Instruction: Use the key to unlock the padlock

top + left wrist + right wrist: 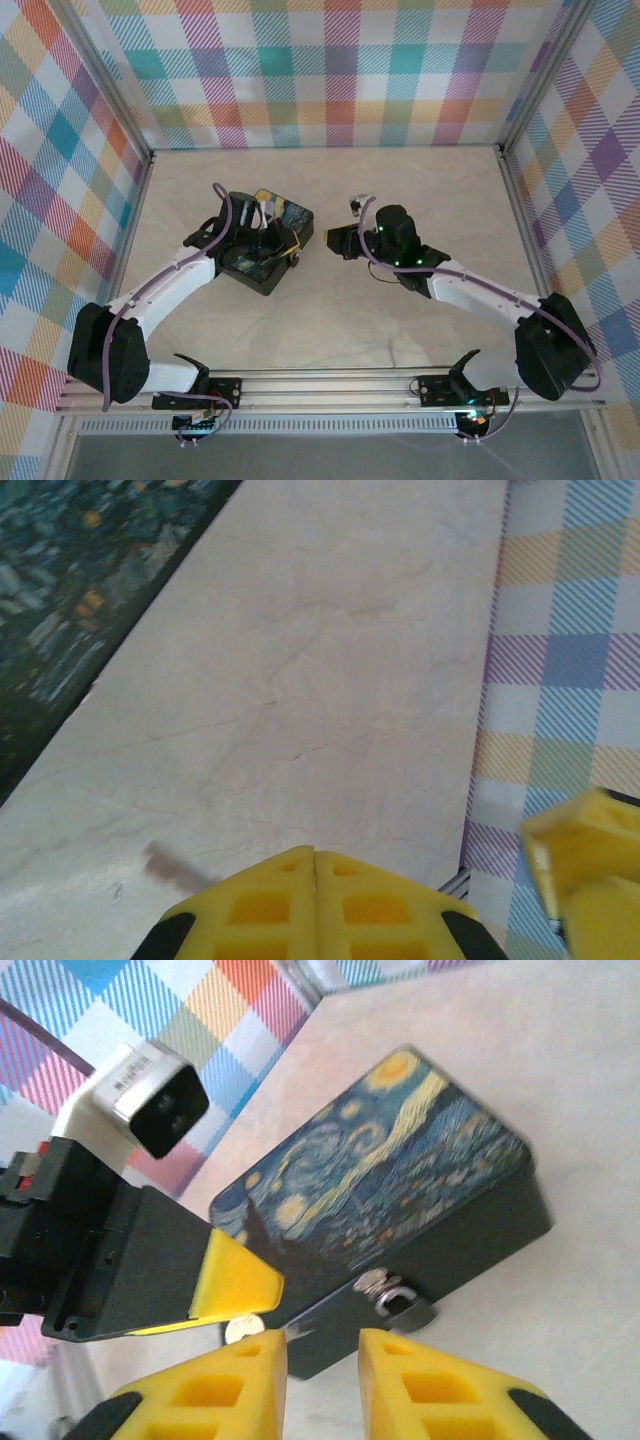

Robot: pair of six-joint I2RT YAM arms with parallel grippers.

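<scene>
Pale tabletop (330, 310); padlock (393, 1296) shackle silvery.

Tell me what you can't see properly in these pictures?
- Padlock: the right wrist view shows just a silvery bit on the box front; the dark body blends in.
- Round silvery piece under the left gripper: half hidden, maybe the key.
- Left wrist view: a streak, too blurred.
- Top view: lock area too small, partly under the left gripper.

Left jaws over starry-lidded box (285, 213)

Bright, even light; soft shadows; wrist views slightly blurred.
</scene>
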